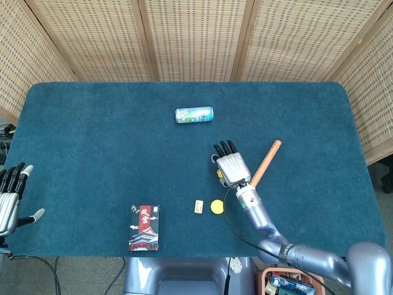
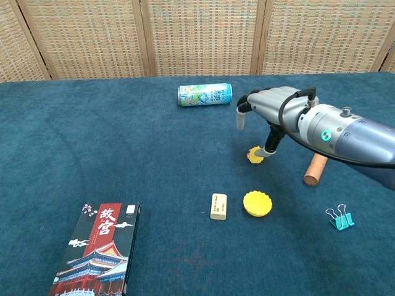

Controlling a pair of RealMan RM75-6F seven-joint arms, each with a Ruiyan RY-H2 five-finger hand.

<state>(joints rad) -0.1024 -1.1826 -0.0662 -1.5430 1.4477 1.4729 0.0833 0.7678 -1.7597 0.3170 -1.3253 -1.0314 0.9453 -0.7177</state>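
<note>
Grey left hand: the left hand (image 1: 8,200) shows only in the head view, at the desk's left edge, fingers spread apart and holding nothing.
Boxed book: a red and black box (image 2: 95,251) with a palace picture lies flat near the desk's front left, well apart from both hands.
Drink can: a green and blue can (image 2: 205,95) lies on its side toward the back of the desk, apart from everything else.
Eraser: a small cream eraser (image 2: 218,206) lies just left of the yellow cup.
Yellow cup: a fluted yellow cup (image 2: 257,203) sits in front of the right hand, not touched.
Right hand: the right hand (image 2: 270,108) hangs palm down over the middle of the desk, fingers apart and curved downward, gripping nothing; its thumb tip is at, perhaps touching, the small yellow toy (image 2: 254,155).
Small yellow toy: it rests on the desk just below the right hand, behind the yellow cup.
Wooden rod: a brown rod (image 1: 266,160) lies slantwise right of the hand, partly hidden by the forearm in the chest view.
Binder clip: a teal clip (image 2: 340,217) lies near the front right.
Desk: dark blue felt (image 2: 92,148) covers it.
Room: woven cane screens (image 1: 196,37) in wooden frames stand behind the desk.
</note>
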